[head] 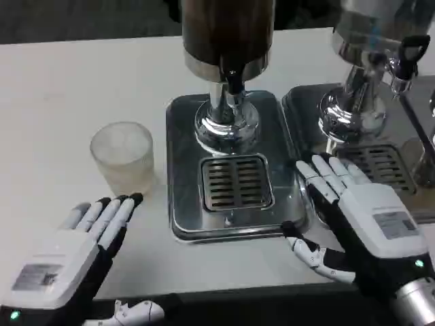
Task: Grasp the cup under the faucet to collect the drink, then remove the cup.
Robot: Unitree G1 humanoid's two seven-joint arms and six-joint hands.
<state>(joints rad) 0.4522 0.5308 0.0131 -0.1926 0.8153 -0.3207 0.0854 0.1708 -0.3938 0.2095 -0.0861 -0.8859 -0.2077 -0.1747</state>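
Observation:
A frosted clear cup point(123, 156) stands upright on the white table, left of the dispenser's steel tray point(183, 170). The dark drink dispenser point(228, 34) rises from that tray, with its black faucet point(233, 80) above the slotted drain grille point(236, 182). My left hand point(71, 255) hovers above the table just in front of the cup, fingers stretched toward it, fingertips a short way from its base, holding nothing. My right hand point(353, 217) hovers open at the tray's right edge, fingers spread, thumb out toward the tray's front corner.
A second steel dispenser point(370, 41) with its own tray point(408, 204) and grille stands at the right, partly behind my right hand. The table's dark front edge point(224, 299) runs along the bottom. Bare white table lies to the left and behind the cup.

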